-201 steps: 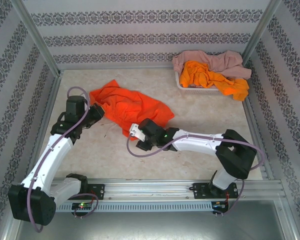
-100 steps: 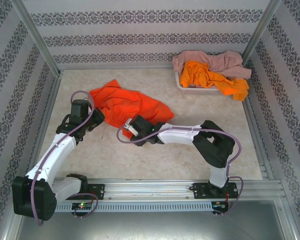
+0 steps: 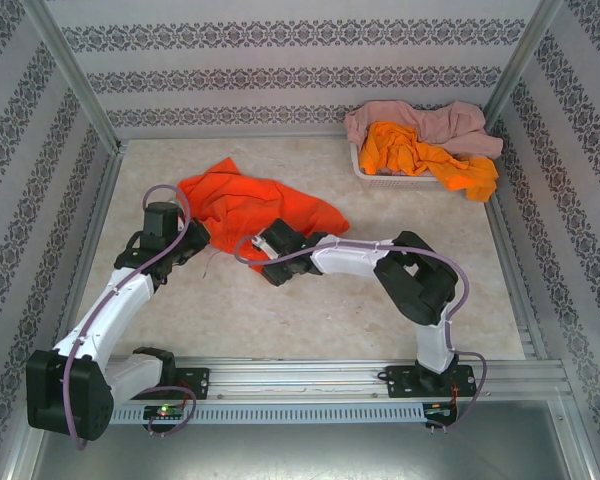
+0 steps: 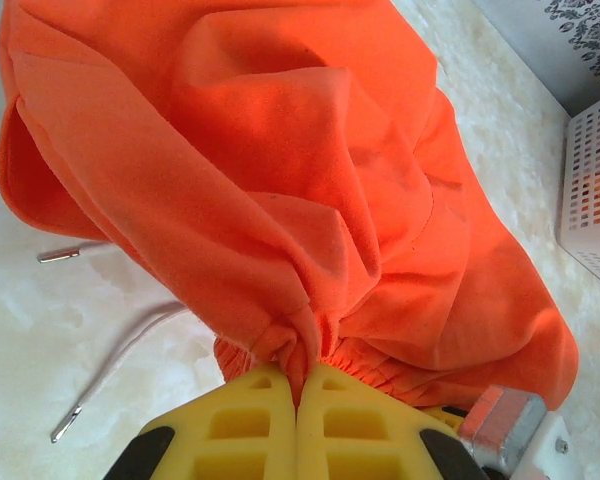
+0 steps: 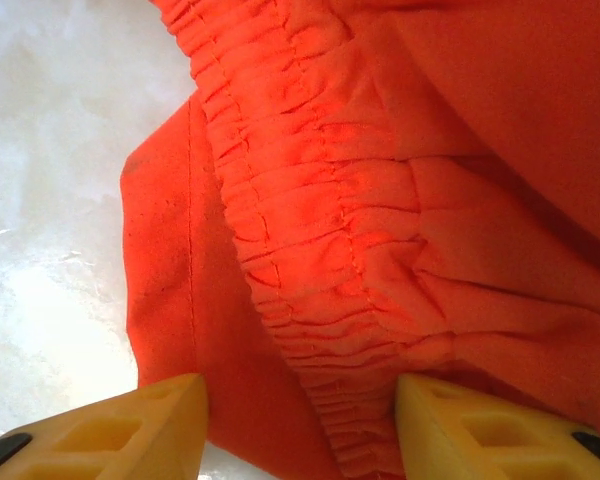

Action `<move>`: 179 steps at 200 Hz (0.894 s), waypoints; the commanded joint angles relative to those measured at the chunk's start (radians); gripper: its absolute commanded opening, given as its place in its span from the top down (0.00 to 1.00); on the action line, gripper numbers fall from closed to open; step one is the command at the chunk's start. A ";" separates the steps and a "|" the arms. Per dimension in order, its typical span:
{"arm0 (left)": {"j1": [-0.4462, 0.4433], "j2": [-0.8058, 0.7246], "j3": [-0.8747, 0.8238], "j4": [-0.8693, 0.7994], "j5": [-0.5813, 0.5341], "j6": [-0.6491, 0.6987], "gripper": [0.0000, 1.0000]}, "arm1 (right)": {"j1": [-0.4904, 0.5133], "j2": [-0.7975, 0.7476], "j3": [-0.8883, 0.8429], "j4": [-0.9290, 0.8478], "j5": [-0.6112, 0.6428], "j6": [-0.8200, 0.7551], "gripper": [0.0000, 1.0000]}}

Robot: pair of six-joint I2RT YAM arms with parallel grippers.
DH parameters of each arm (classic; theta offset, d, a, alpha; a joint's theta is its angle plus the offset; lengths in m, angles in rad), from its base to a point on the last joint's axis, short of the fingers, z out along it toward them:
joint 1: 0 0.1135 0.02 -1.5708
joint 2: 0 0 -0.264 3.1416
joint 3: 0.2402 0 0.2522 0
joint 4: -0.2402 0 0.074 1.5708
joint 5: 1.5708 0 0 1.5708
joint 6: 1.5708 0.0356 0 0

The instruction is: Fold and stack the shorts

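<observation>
As the overhead camera sees it: one pair of orange shorts (image 3: 255,208) lies rumpled and unfolded at centre left of the worktop (image 3: 310,320). At upper right a white basket (image 3: 378,180) holds a second orange pair (image 3: 425,155), with a pink pair (image 3: 420,120) draped over its far rim.
Arms from overhead: the left gripper (image 3: 202,235) meets the near left edge of the spread shorts. The right gripper (image 3: 268,250) sits at their near edge, just to the right of it.
Left wrist view: the left gripper (image 4: 298,385) is at bottom centre, its yellow jaws pressed together on a bunch of the orange shorts (image 4: 280,150) by the gathered waist. A thin white drawstring (image 4: 120,355) trails over the worktop at lower left, and the white basket (image 4: 592,190) stands at the right edge.
Right wrist view: the right gripper (image 5: 300,400) has its jaws apart at the bottom corners. The elastic waistband (image 5: 320,250) runs between them, not pinched.
Step in hand: probably taking the waist in both arms to spread the first pair flat. No fold is made and nothing is stacked.
Next move calls for: the right jaws closing on the waistband, then both arms drawing apart to pull it straight.
What each view adds: overhead gives the layout and the two waiting pairs. The wrist views give the state of the jaws, too small to read from above.
</observation>
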 commanded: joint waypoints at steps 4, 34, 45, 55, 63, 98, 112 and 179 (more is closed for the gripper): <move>-0.007 0.006 -0.010 0.040 -0.009 0.015 1.00 | 0.006 0.047 0.044 -0.091 0.033 -0.011 0.48; -0.007 0.009 -0.013 0.048 -0.012 0.012 1.00 | 0.005 0.079 0.073 -0.126 0.070 -0.016 0.60; -0.007 0.012 -0.012 0.051 -0.010 0.014 1.00 | 0.006 0.082 0.080 -0.129 0.069 -0.015 0.70; -0.005 0.012 -0.011 0.050 -0.010 0.017 1.00 | 0.005 0.075 0.079 -0.126 0.063 -0.012 0.78; -0.006 0.009 -0.010 0.046 -0.010 0.019 1.00 | 0.005 0.063 0.075 -0.122 0.055 -0.010 0.81; 0.000 -0.003 -0.003 0.034 -0.015 0.029 1.00 | 0.005 -0.067 0.034 -0.086 -0.009 0.011 1.00; 0.005 -0.010 0.004 0.031 -0.015 0.032 1.00 | 0.003 -0.140 0.007 -0.055 -0.043 0.022 1.00; 0.059 -0.050 0.176 -0.091 -0.021 0.122 1.00 | -0.019 -0.410 -0.109 -0.003 -0.193 0.013 1.00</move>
